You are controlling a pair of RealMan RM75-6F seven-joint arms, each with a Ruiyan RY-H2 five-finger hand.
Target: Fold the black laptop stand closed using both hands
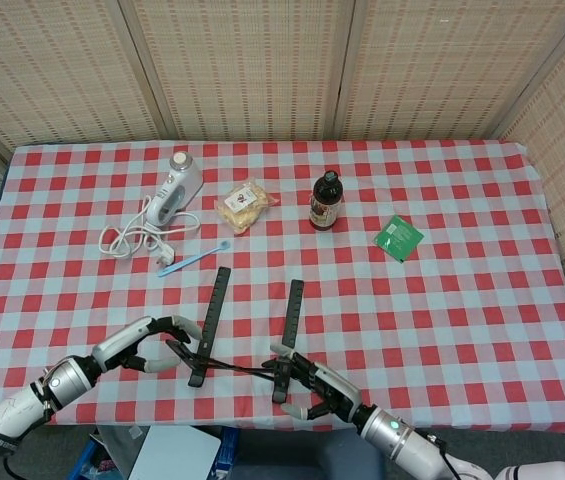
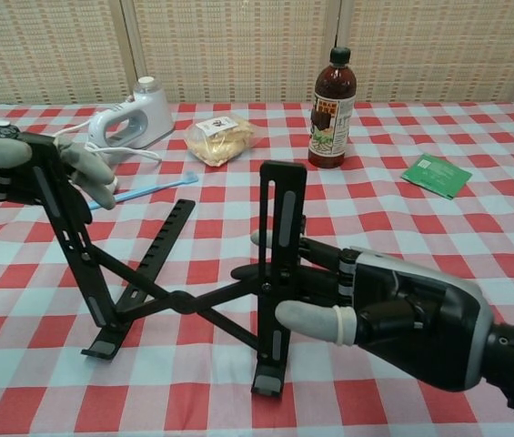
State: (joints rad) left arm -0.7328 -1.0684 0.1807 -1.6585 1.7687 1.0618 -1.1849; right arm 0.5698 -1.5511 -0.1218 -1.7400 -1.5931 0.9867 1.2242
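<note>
Here the black laptop stand [image 2: 184, 273] stands open near the front edge of the table [image 1: 462, 300], its two bars crossed. The left hand [image 2: 29, 168] holds the top of the left bar. The right hand [image 2: 375, 305] wraps around the right bar. Behind are a bottle [image 2: 332, 109], a snack bag [image 2: 220, 137], a white mixer [image 2: 134, 118], a blue toothbrush [image 2: 152, 189] and a green packet [image 2: 436, 175].

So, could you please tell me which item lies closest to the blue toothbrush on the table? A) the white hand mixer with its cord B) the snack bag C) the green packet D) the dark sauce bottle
A: the blue toothbrush lies right beside the coiled cord of the white hand mixer, nearer than the snack bag; the dark sauce bottle and green packet sit further right.
</note>
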